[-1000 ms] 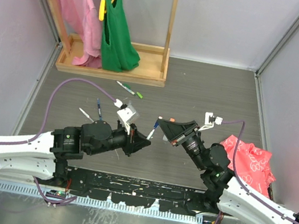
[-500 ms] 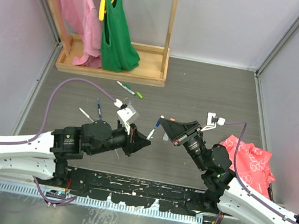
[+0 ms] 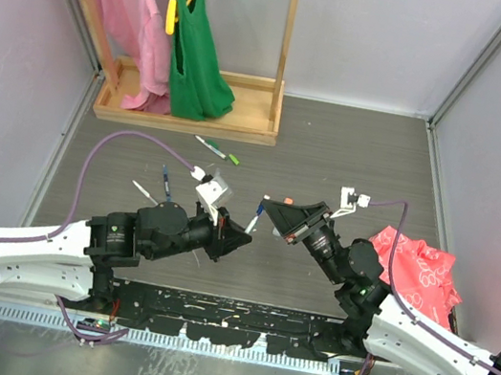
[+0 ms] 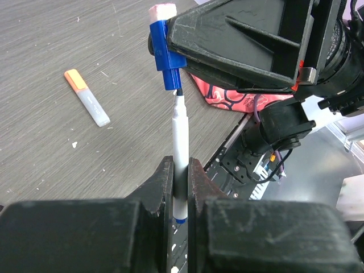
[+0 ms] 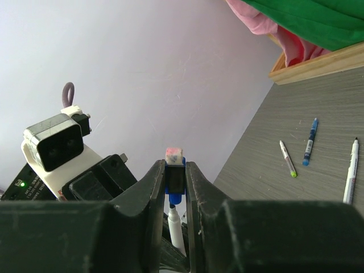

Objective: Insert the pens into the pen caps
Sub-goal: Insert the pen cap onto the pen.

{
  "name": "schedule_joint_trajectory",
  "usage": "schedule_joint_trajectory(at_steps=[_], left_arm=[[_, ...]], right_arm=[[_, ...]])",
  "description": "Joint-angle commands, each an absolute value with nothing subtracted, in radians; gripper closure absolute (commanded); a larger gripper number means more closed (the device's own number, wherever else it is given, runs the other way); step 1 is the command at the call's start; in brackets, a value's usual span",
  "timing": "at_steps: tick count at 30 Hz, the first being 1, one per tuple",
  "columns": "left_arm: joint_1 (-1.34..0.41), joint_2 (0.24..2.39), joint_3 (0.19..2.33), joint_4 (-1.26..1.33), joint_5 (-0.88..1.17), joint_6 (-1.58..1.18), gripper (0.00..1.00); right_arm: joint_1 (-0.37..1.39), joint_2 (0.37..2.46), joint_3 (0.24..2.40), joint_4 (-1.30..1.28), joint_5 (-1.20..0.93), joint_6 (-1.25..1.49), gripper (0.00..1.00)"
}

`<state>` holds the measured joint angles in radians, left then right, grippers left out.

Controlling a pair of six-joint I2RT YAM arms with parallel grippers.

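White-barrelled marker pen, blue-ended: clamped upright in left gripper at frame centre, tip presented to the cap's mouth, not yet seated. Short blue plastic cap: pinched in right gripper, upper centre, opening facing the tip for insertion.

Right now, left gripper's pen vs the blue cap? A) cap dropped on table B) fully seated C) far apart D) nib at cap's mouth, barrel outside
D: the pen in the left gripper has its nib at the open end of the blue cap held by the right gripper, with the white barrel all exposed.
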<state>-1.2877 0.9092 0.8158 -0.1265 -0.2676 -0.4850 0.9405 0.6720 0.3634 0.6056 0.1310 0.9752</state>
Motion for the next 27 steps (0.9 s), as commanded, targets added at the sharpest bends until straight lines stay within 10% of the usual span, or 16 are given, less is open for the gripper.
schedule_joint_trajectory(at_steps=[1, 27], left_arm=[[-1.29, 0.881, 0.819, -0.063, -0.291, -0.479, 1.0], [-1.29, 0.879, 0.816, -0.051, -0.329, -0.48, 1.0]], right_arm=[[0.942, 0.681, 0.38, 0.64, 0.101, 0.97, 1.0], [0.942, 0.692, 0.393, 0.658, 0.044, 0.951, 1.0]])
